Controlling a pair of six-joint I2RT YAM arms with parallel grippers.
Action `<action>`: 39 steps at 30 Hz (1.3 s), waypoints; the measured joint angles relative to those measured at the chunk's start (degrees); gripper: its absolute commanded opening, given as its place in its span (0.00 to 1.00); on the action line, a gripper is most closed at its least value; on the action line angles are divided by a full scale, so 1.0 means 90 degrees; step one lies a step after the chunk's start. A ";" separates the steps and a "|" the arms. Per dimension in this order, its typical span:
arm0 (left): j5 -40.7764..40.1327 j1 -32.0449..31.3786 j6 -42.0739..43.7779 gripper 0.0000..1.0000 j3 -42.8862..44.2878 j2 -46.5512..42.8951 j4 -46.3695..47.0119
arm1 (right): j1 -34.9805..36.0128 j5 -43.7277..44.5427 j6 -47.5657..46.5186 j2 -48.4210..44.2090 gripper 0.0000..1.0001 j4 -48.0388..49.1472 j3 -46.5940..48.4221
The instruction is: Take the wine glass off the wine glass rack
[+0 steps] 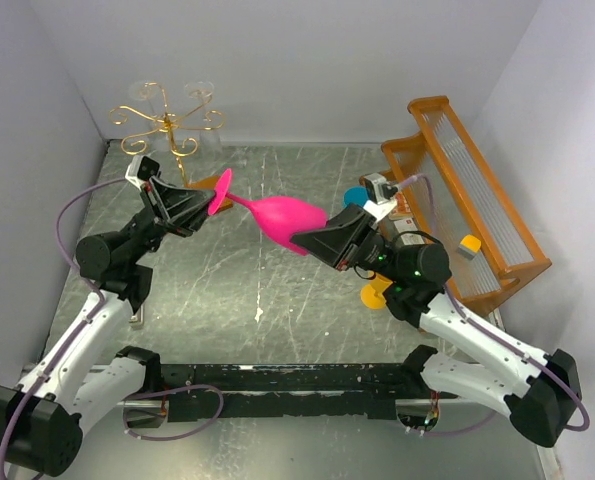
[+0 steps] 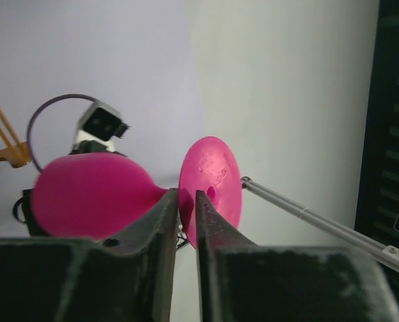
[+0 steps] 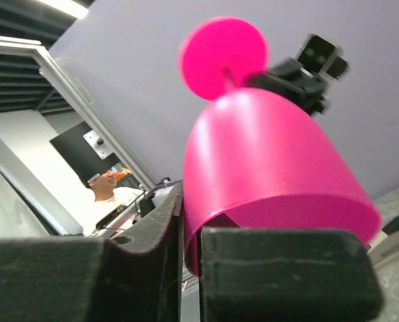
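The pink wine glass (image 1: 282,217) lies on its side in the air above the table, between both grippers. My left gripper (image 1: 212,205) is shut on the edge of its round foot (image 2: 212,181). My right gripper (image 1: 302,243) is shut on the rim of its bowl (image 3: 266,161). In the left wrist view the fingers (image 2: 187,201) pinch the foot, with the bowl (image 2: 92,194) beyond. In the right wrist view the gripper (image 3: 191,221) clamps the bowl wall. The gold wire wine glass rack (image 1: 167,125) stands at the far left, behind the left gripper and apart from the glass.
A large orange wooden-framed rack (image 1: 477,200) with clear slats stands at the right. A yellow disc (image 1: 377,293) lies under the right arm, with a blue object (image 1: 355,195) behind it. A yellow and grey block (image 1: 467,245) sits against the orange rack. Walls close in on three sides.
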 measured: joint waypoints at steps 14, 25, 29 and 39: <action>0.0029 -0.0056 0.2917 0.95 0.0255 -0.1353 -0.4097 | -0.0007 0.1537 -0.1729 -0.1049 0.00 -0.3077 0.0559; -0.1154 -0.0053 0.5321 0.92 0.0782 -0.1464 -0.7985 | -0.0007 0.2761 -0.3580 0.0556 0.00 -0.7667 0.2807; -0.1428 -0.0053 0.5690 0.90 0.1025 -0.1273 -0.8393 | -0.0007 0.2722 -0.4187 0.1508 0.03 -0.8971 0.3546; -0.1710 -0.0053 0.6152 0.89 0.1285 -0.1149 -0.8796 | -0.0109 0.3381 -0.5076 0.3881 0.06 -1.1499 0.5797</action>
